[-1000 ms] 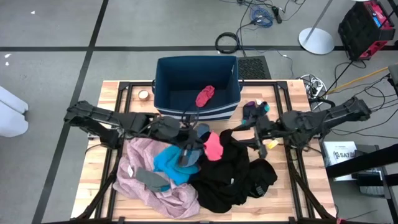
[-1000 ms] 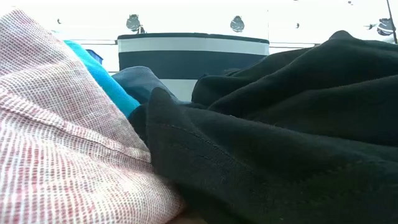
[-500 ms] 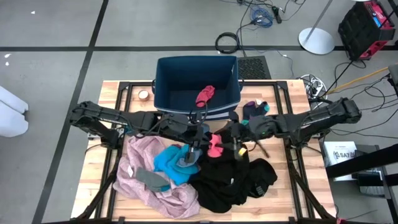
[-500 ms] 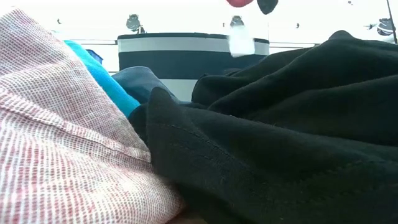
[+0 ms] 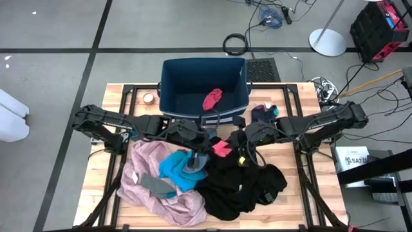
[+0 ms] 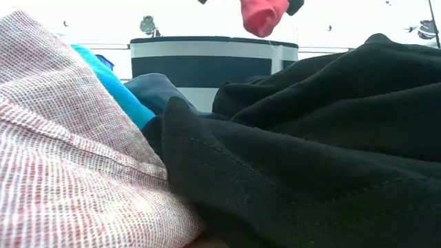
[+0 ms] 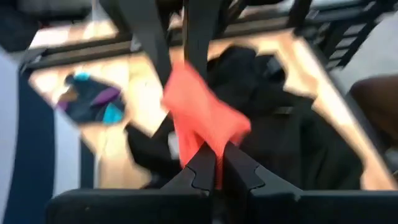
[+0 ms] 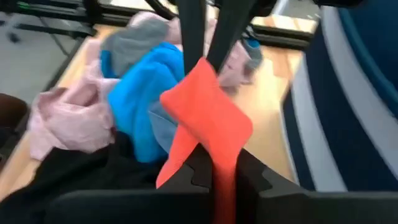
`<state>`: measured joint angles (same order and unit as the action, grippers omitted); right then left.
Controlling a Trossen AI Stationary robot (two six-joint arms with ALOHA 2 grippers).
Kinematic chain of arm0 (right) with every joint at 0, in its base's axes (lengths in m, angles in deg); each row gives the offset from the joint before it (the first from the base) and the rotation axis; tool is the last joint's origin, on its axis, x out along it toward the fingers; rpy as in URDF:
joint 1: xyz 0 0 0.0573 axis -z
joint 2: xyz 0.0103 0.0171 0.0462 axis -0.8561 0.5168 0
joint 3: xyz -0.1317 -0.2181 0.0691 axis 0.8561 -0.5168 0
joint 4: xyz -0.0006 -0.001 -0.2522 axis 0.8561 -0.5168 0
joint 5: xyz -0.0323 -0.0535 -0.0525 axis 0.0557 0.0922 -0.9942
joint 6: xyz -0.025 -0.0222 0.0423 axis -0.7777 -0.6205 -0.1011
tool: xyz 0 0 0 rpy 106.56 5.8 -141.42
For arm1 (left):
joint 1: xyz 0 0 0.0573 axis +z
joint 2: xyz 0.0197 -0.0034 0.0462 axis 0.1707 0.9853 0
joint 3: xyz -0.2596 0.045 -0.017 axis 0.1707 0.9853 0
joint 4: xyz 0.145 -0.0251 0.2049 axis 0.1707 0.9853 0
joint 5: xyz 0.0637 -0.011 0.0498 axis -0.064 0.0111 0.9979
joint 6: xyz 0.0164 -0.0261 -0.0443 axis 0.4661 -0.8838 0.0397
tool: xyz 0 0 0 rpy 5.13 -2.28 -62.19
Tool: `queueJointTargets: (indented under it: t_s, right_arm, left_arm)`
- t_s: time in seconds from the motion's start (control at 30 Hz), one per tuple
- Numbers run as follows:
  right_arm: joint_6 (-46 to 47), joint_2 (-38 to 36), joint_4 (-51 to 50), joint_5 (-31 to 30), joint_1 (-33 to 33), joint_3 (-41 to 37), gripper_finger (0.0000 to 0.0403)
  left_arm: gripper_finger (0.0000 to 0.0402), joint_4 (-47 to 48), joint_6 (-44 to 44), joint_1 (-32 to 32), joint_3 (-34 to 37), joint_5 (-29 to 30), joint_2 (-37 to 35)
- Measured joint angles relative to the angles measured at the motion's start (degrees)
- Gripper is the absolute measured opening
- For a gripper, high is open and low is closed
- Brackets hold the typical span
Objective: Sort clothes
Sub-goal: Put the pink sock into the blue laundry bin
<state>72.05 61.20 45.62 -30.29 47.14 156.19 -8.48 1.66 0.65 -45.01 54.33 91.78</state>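
Small coral-red garment [image 5: 222,148]: lifted above the clothes pile [image 5: 193,177] at tabletop [image 5: 302,206] centre, just at six o'clock from the blue bin [image 5: 170,84]. Left claw [image 7: 211,163] and right claw [image 8: 225,163] both clenched, grasping it from opposite ends.

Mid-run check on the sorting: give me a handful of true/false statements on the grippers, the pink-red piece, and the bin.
1. Both the left gripper and the right gripper pinch the same pink-red piece. True.
2. The pink-red piece lies flat on the black garment. False: the low view shows it hanging clear above the pile.
3. The dark blue bin is empty. False: a red piece lies inside.
4. The teal piece rests on the pale pink garment. True.
5. The right gripper stands wide open. False: it is closed on the cloth.
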Motion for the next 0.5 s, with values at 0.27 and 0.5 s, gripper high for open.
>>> queueJointTargets:
  t_s: [0.27, 0.5]
  right_arm:
    - [-0.39, -0.20, -13.40, -7.43, -0.11, 8.56, 0.0009]
    - [-8.13, -0.22, -20.83, -17.19, 2.16, 20.17, 0.0008]
  left_arm:
    - [0.0076, 13.52, -3.61, -0.36, 0.00, 7.08, -1.11]
    - [0.0074, 16.16, -6.48, -3.14, 0.00, 10.82, -3.41]
